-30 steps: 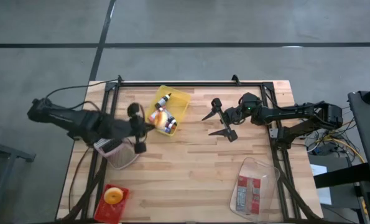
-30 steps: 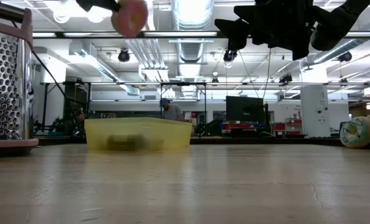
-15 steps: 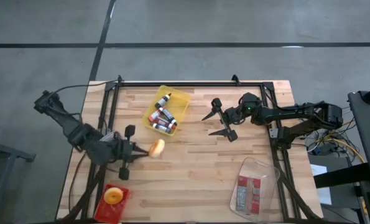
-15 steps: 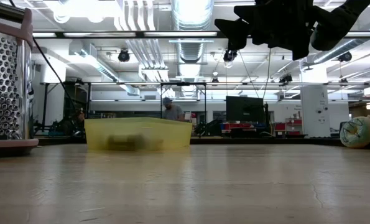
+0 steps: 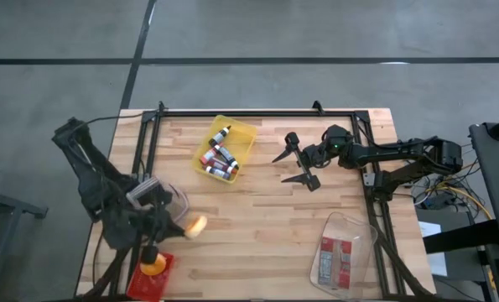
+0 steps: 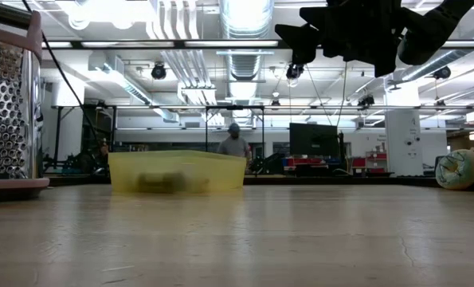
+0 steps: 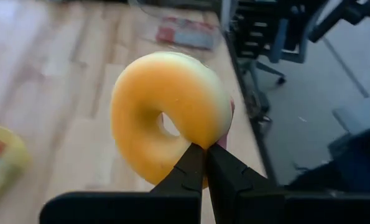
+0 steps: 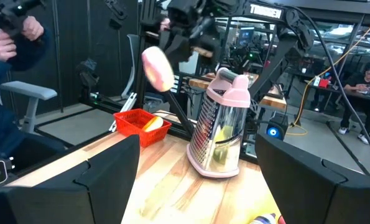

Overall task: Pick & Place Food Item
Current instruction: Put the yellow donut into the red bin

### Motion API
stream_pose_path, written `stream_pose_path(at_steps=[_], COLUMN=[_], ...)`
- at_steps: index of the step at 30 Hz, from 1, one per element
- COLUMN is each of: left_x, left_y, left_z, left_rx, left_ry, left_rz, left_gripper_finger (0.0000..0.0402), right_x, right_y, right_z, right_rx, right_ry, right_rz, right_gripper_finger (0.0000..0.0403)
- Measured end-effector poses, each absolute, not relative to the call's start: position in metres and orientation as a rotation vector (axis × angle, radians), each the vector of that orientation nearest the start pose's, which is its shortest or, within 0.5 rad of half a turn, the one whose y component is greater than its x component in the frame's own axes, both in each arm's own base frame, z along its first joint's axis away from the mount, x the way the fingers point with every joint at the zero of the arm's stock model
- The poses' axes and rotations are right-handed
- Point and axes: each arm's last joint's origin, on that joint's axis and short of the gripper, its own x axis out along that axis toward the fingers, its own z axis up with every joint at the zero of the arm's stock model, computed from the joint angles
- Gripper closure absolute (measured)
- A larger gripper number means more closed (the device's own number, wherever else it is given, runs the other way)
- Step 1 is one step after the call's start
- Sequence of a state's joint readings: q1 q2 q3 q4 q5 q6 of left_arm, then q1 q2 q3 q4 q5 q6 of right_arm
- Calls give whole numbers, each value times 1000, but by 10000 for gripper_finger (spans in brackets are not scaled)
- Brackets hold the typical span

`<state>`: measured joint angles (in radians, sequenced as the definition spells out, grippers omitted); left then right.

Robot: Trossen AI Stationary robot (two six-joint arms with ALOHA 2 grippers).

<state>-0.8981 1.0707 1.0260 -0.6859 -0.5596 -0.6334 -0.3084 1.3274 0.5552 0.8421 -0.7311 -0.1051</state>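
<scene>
The left gripper (image 5: 184, 226) is clamped on a yellow doughnut (image 7: 167, 116), its two dark fingers (image 7: 188, 171) pinched together on the rim of the ring, so the doughnut stands up just beyond the fingertips. In the high view the doughnut (image 5: 196, 225) hangs over the wooden table (image 5: 266, 226), and close beside the gripper, toward the table's corner, sits a red basket (image 5: 151, 274) with an orange item in it (what kind, the pictures do not show). Just behind the gripper, on the arm's side, stands a metal grater with a pink top (image 8: 221, 121).

Well away from the left gripper, farther along the table, lies a yellow bin (image 5: 227, 148) holding small bottles. Across the table from it the right gripper (image 5: 293, 167) hovers with its fingers spread wide apart, holding nothing. Toward the near corner on that side lies a clear container (image 5: 344, 250) with a packet inside.

In the room beyond, a person (image 6: 235, 143) stands behind the yellow bin.
</scene>
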Motion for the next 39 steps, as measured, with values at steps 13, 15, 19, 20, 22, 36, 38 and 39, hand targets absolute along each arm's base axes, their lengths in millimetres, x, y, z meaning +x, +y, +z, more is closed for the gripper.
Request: stream_pose_path(at_steps=[13, 15, 19, 20, 22, 36, 38, 39], left_x=[135, 134, 131, 129, 125, 71, 65, 62], left_y=[-192, -198, -211, -214, -219, -249, -250, -251], left_z=[292, 286, 275, 272, 269, 266, 266, 266], left_rx=[-445, -498, -580, -600, -624, -513, -492, -487], left_ry=[841, 866, 906, 917, 936, 925, 882, 870], left_rz=[-67, -27, 32, 48, 74, -76, -88, -95], left_gripper_finger=[390, 389, 390, 390, 390, 382, 378, 376], right_x=[256, 256, 256, 256, 256, 256, 256, 256], right_y=[-61, -61, -61, -61, -61, -61, -61, -61], right_z=[238, 238, 238, 238, 238, 238, 238, 238], right_rx=[-138, -138, -138, -138, -139, -139, -139, -138], right_ry=[-83, -83, -83, -83, -83, -83, -83, -83], right_rz=[419, 419, 419, 419, 419, 419, 419, 420], right_gripper_finger=[87, 87, 87, 87, 87, 87, 87, 87])
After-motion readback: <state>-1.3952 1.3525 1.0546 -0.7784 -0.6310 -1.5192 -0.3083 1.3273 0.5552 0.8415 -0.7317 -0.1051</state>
